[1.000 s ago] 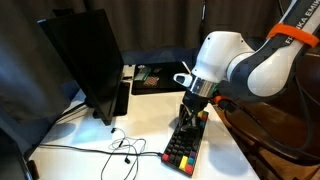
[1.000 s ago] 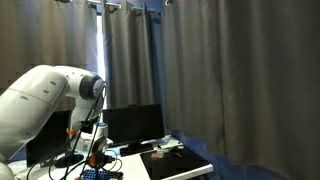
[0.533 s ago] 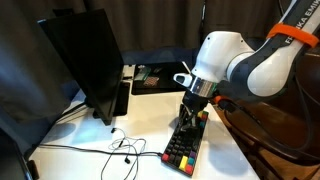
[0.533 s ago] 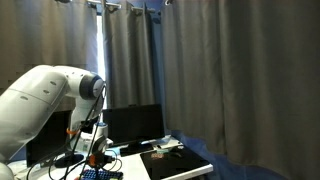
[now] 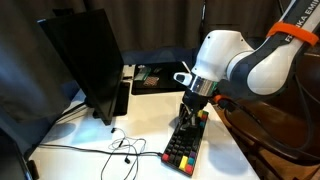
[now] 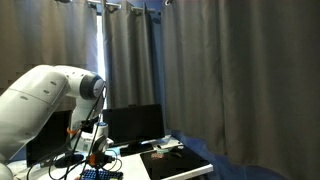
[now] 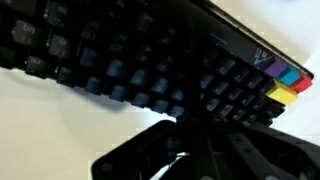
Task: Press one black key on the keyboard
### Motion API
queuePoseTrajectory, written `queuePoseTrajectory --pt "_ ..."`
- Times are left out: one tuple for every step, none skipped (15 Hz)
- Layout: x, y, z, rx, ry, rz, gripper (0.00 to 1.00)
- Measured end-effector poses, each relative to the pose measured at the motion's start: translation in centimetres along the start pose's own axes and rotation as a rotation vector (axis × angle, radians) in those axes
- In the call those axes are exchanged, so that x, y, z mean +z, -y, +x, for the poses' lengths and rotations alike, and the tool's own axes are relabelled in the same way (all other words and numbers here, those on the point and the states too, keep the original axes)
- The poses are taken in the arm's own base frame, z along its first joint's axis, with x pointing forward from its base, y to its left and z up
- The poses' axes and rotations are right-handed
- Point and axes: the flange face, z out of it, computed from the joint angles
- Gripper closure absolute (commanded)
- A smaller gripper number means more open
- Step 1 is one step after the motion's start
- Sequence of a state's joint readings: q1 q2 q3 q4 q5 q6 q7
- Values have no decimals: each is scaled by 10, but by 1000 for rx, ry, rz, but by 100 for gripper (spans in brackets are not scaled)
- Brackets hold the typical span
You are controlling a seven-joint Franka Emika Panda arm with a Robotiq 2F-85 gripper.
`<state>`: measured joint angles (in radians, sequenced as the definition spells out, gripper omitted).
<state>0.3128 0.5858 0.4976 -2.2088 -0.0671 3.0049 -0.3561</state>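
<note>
Wrist view: compact rectangular black-keyed keyboard (image 7: pixel 130 60), near right on white table (image 5: pixel 150 108); gripper (image 7: pixel 190 150) low over black keys, perhaps touching, fingers pressed together. Keyboard stiff, light, may skid: press key centre.

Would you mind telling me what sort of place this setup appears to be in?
Probably an office or lab workstation: a white desk carries a large black monitor and a compact keyboard, with dark curtains hung behind.

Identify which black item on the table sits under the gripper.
The keyboard, the only one with coloured keys; the gripper hangs over its black keys. The monitor stands apart, upright.
</note>
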Motion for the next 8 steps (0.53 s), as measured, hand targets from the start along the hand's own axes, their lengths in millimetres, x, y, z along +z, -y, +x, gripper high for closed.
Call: queuePoseTrajectory --pt "-1 0 0 2 -1 0 100" --pt "-3 -2 1 4 -4 -1 100" --pt "-6 -3 2 6 -9 -3 100" --pt "-9 -6 3 9 -13 -7 100" --pt "-13 -7 4 10 -16 -10 100" --pt "-16 -9 5 12 -18 -11 87" --pt "-19 -10 6 13 -19 -12 73" --pt "-22 -10 7 15 -19 -14 67"
